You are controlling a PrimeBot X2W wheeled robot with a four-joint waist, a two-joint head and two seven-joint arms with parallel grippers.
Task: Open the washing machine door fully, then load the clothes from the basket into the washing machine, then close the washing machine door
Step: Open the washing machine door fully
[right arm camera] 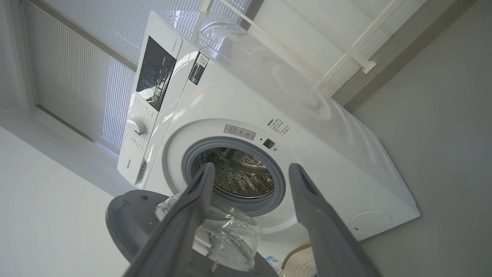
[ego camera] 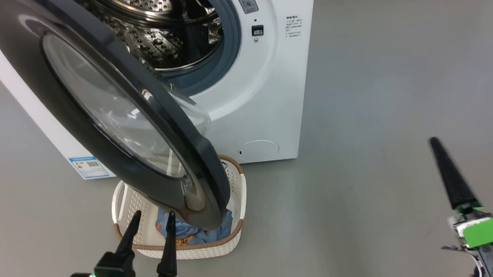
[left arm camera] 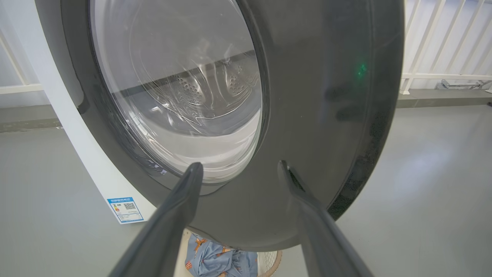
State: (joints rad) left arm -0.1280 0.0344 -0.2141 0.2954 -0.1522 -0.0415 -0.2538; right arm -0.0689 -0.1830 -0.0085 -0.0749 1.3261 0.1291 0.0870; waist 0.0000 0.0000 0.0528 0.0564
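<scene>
The washing machine [ego camera: 265, 90] stands white at the top, its steel drum [ego camera: 158, 32] exposed. The washing machine door [ego camera: 208, 171] hangs partly open, its black rim and glass bowl [ego camera: 112, 108] swung out over the basket [ego camera: 242, 194] on the floor. The light-blue clothes [ego camera: 184, 235] lie in the basket, half hidden by the door. My left gripper [ego camera: 153, 216] is open and empty at the basket's near rim, close to the door's outer face [left arm camera: 307, 115]. My right gripper [right arm camera: 251, 166] is open and empty, off to the right, pointing at the drum [right arm camera: 238, 177]; one finger [ego camera: 452, 177] shows.
Bare grey floor [ego camera: 378, 126] stretches to the right of the machine. A blue label [ego camera: 87, 166] sits low on its front. The control panel and knob [right arm camera: 137, 125] are at the machine's top. A white railing [left arm camera: 434, 57] stands behind.
</scene>
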